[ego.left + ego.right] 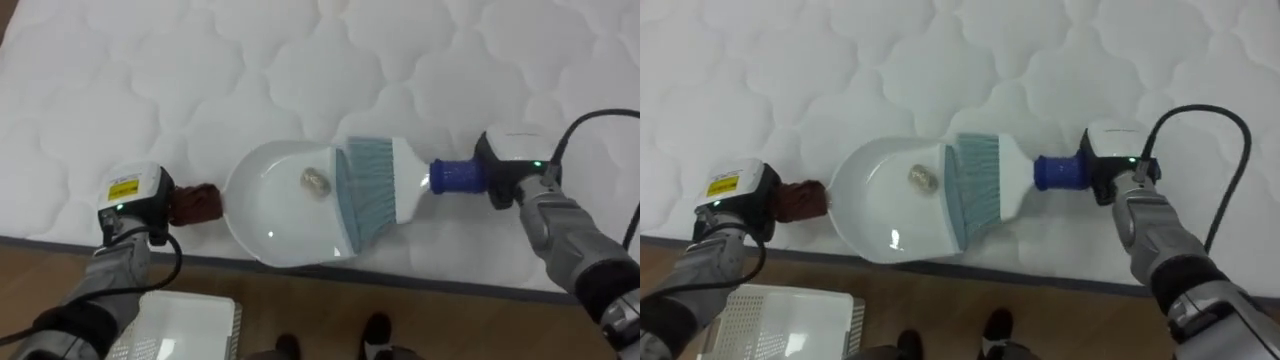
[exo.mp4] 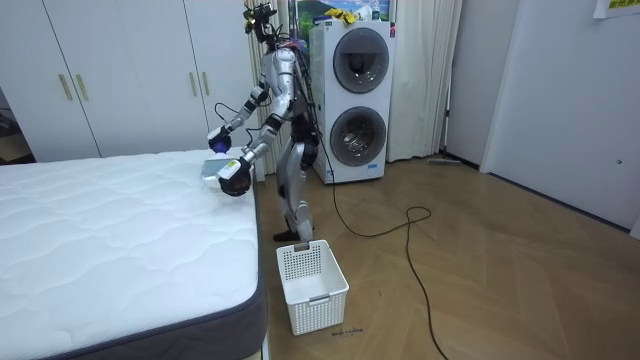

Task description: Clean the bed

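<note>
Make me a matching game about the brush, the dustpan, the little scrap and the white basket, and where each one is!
Things:
1. brush
2. dustpan
3. scrap
4. basket

Places:
A. on the floor beside the bed
B. lying inside the dustpan
C. blue handle held by the right hand
D. reddish-brown handle held by the left hand

Pairs: 1-C, 2-D, 3-B, 4-A

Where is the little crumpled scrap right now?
In the eye views the scrap lies inside the white dustpan, just left of the brush's bristles, near the mattress edge closest to the robot.
</note>
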Controlling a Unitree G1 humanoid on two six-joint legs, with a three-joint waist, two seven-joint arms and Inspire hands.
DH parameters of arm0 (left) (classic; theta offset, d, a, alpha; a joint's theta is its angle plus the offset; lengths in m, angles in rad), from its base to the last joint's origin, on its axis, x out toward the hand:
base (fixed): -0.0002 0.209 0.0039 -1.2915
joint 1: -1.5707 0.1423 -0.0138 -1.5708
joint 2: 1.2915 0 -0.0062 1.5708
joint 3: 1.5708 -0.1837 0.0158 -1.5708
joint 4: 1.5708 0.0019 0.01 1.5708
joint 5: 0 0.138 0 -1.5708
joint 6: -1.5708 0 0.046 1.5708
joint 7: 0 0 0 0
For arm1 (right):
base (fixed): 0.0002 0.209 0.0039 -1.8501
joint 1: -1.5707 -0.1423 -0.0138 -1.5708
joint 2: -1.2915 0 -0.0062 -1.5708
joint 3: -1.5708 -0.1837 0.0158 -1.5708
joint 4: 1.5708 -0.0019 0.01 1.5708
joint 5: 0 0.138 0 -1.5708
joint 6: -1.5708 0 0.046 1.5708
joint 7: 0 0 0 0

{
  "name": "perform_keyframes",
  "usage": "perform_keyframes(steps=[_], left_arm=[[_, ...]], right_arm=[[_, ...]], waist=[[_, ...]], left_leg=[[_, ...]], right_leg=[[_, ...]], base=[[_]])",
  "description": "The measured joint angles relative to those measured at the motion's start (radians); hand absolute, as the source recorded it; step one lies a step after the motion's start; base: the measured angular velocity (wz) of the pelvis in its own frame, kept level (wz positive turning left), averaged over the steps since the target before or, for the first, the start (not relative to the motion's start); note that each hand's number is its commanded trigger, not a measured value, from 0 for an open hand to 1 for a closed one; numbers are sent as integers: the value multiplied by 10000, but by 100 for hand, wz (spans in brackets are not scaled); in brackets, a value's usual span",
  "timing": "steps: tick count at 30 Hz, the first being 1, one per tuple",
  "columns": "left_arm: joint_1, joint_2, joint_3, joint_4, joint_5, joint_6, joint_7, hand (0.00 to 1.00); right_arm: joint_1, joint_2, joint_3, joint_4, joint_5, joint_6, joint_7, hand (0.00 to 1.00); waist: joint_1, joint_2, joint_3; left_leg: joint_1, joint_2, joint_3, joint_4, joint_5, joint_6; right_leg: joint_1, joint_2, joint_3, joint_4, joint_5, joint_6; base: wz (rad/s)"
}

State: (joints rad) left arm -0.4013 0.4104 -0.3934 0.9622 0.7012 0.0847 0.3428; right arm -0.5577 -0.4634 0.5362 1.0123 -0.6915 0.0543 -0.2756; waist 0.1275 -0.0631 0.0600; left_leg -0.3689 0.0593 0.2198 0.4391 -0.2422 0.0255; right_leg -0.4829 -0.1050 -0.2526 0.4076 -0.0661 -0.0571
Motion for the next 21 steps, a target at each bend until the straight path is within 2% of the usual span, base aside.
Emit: perform_keyframes(steps=[2, 5, 8, 9, 10, 11, 12, 16, 19, 21], left_arm=[[181, 8, -1, -92, 1, 9, -3, 100], [449, 9, 1, -134, -16, 18, -18, 100], [802, 21, 279, -403, -19, 60, -60, 100], [887, 18, 444, -446, -41, 92, -70, 100], [915, 19, 487, -477, -44, 134, -95, 100], [1033, 23, 575, -626, -37, 246, -177, 100], [1136, 20, 677, -749, -50, 291, -246, 100], [1395, -9, 790, -1120, -335, 398, -348, 100], [2050, -139, 1127, -1741, -327, 405, -499, 100], [2637, -147, 1463, -2454, -451, 425, -509, 100]], right_arm=[[86, -28, -302, 0, 86, -12, -1, 100], [272, -88, -847, -28, 279, -92, -3, 100], [688, -104, -1400, -77, 339, -86, -41, 100], [763, -110, -1502, -74, 357, -50, -46, 64], [830, -112, -1610, -75, 372, -46, -52, 0], [992, -110, -1706, -78, 501, -26, -66, 0], [1109, -108, -1752, -75, 668, -12, -67, 0], [1318, -109, -1815, -72, 1303, 13, -77, 0], [1758, -105, -2530, -164, 1724, -2, -76, 0], [2259, -114, -3085, -413, 2276, 139, -80, 0]], waist=[[-160, -30, -28], [-205, -102, -89], [-256, -134, -207], [-273, -133, -219], [-289, -127, -224], [-290, -106, -356], [-323, -89, -413], [-365, -52, -455], [-401, -4, -530], [-437, -18, -599]], left_leg=[[256, 21, -10, -136, 0, -1], [625, 3, -37, -262, 0, 0], [935, 5, -131, -360, 0, -1], [1102, 8, -143, -455, 2, -4], [1178, 7, -143, -467, 2, -4], [1236, 19, -156, -467, 1, -3], [1373, 14, -152, -494, 2, -3], [1843, 1, -139, -780, 1, -3], [2389, -42, -123, -1168, 4, -9], [2724, -40, -147, -1468, 39, -59]], right_leg=[[267, 18, -16, -116, 1, 30], [619, 16, -45, -163, -29, 78], [1044, 59, -174, -387, -37, 111], [1205, 115, -169, -491, -13, 140], [1280, 134, -171, -509, -13, 141], [1388, 170, -171, -632, 7, 170], [1514, 164, -187, -647, 16, 176], [1955, 186, -225, -807, 23, 203], [2381, 218, -195, -957, -2, 255], [2721, 317, -174, -1270, 35, 302]], base=[[4], [2], [8], [6], [0], [0], [0], [-1], [-2], [3]])
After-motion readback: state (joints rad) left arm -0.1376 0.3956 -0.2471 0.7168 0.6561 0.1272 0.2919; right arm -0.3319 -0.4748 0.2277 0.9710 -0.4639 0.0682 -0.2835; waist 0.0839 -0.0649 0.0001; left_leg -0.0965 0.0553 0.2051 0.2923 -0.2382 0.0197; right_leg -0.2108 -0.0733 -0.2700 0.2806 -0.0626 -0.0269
